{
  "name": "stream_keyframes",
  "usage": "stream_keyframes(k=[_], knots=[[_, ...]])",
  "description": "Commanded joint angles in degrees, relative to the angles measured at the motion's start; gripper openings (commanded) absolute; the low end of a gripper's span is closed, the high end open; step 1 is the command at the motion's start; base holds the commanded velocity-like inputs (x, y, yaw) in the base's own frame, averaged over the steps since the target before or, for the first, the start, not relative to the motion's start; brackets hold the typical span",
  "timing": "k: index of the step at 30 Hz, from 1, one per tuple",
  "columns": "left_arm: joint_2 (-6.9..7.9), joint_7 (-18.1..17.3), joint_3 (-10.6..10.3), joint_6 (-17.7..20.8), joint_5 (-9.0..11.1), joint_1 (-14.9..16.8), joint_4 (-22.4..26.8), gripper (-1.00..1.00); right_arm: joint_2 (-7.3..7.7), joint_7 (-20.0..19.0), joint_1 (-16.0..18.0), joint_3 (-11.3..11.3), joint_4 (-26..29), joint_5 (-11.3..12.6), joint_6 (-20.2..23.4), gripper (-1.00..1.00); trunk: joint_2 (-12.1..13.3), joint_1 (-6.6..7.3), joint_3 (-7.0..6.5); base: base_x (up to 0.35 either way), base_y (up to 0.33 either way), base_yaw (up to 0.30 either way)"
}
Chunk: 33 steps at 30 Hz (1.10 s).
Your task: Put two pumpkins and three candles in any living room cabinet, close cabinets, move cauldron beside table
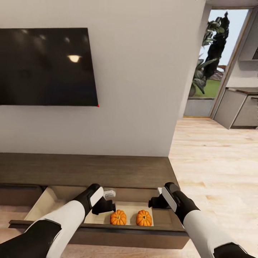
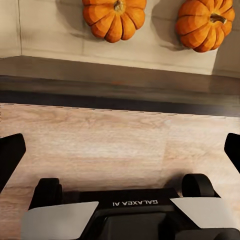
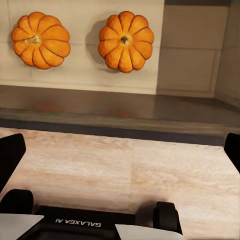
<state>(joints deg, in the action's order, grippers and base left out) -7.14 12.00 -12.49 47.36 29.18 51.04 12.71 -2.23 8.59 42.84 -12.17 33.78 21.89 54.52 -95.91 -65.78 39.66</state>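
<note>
Both pumpkins (image 1: 118,217) (image 1: 143,218) sit side by side on the pale floor of the cabinet's (image 1: 107,172) pulled-out drawer (image 1: 125,234), one ahead of each gripper and farther from the robot than either. The left gripper (image 1: 107,205) and right gripper (image 1: 154,201) hang short of the drawer, fingers spread wide, holding nothing. Each pumpkin looks rigid, light and ribbed — smooth enough to slip, so a hold across the widest part, pads in opposite grooves, seems safest.

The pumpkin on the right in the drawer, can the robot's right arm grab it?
Probably yes. The right pumpkin sits uncovered in the open drawer, ahead of and below the right gripper, whose jaws stand open and empty.
</note>
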Motion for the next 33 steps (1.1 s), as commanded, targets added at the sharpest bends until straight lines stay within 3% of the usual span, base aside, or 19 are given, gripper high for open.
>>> stream_keyframes(k=[1, 33], knots=[[0.02, 0.4, -0.3, 0.1, 0.6, 0.0, 0.0, 1.0, 0.03, 0.6, 0.0, -0.2, 0.1, 0.6, 0.2, 1.0, 0.0, 0.01, 0.05, -0.07, 0.0, 0.0], [0.02, 0.5, -0.5, -0.1, 0.6, 0.0, -0.4, 1.0, 0.03, 0.6, 0.0, -0.3, 0.1, 0.6, 0.0, 1.0, 0.0, 0.01, 0.05, -0.154, -0.043, 0.0]])
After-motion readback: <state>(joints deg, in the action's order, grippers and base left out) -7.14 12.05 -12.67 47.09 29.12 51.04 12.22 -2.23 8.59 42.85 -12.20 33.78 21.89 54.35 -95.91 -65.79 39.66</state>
